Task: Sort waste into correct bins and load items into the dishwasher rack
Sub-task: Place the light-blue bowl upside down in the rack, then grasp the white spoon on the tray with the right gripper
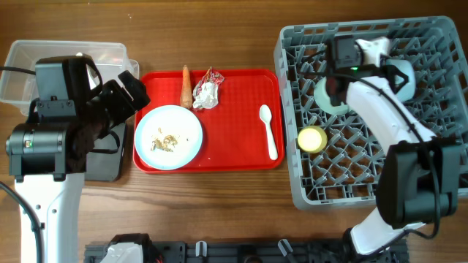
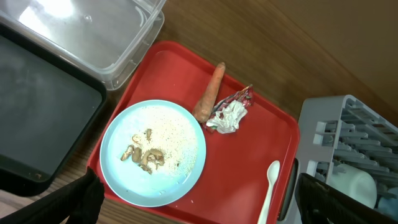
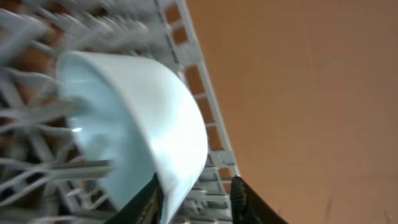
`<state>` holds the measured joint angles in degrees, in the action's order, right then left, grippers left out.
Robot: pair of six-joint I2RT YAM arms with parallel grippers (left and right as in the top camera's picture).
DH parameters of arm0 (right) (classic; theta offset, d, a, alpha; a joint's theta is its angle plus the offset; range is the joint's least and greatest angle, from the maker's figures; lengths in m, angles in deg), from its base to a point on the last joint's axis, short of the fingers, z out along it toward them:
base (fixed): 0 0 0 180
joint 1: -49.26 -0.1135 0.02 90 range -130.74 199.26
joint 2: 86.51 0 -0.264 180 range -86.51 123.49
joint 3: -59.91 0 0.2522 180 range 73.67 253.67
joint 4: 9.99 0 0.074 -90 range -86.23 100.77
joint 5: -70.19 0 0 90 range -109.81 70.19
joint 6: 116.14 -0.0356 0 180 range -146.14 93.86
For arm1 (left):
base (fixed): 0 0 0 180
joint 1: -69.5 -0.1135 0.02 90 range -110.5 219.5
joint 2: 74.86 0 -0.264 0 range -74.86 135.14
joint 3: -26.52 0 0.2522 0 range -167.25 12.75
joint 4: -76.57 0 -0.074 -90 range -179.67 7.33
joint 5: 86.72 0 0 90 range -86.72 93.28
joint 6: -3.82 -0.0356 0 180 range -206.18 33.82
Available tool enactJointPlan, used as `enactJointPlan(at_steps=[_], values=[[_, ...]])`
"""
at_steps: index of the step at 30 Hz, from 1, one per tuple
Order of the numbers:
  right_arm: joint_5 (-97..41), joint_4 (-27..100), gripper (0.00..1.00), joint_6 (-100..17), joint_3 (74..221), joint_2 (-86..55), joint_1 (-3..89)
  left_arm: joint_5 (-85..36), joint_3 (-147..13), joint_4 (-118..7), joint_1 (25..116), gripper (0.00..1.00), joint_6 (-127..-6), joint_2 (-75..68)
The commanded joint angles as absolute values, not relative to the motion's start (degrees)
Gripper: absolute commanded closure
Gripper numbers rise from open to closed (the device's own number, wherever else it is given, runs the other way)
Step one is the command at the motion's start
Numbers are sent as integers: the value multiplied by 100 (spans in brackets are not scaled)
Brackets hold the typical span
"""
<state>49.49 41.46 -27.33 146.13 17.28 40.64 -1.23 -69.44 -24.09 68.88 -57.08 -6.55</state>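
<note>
On the red tray, the pale blue plate (image 1: 169,136) (image 2: 153,152) holds beige food scraps (image 2: 144,155). The orange carrot (image 1: 186,86) (image 2: 209,93) and the crumpled red-and-silver wrapper (image 1: 207,91) (image 2: 230,114) lie behind it. The white spoon (image 1: 269,130) (image 2: 268,186) lies at the tray's right. My left gripper (image 1: 128,91) (image 2: 208,205) is open and empty above the tray's left edge. My right gripper (image 1: 398,73) (image 3: 198,200) is open around the rim of the pale blue bowl (image 1: 407,82) (image 3: 134,130), which lies on its side in the grey dishwasher rack (image 1: 300,183). The green bowl (image 1: 311,139) sits in the rack.
The clear tub (image 1: 44,55) (image 2: 93,37) and the black tray (image 1: 110,164) (image 2: 37,112) sit left of the red tray (image 1: 241,157), under my left arm. A pale round item (image 1: 327,96) lies in the rack, left of my right arm.
</note>
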Motion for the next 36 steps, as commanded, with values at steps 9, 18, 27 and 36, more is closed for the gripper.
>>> enactJointPlan(at_steps=[9, 18, 27, 36], values=[[-312, 4326, 44, -2729, 14919, 132, 1916, -68, -6948, -2424, 6857, 0, -5655, -659], [-1923, 4977, 53, -4886, 14913, 1586, 1284, -68, -6948, -2424, 6857, 0, -5655, -659], [-1313, 5071, 48, -5332, 14909, 2556, 1522, -68, -6950, -2424, 6859, 0, -5655, -659], [-1991, 5082, 96, -5328, 14941, 2895, 1548, -68, -6950, -2424, 6859, 0, -5655, -659]])
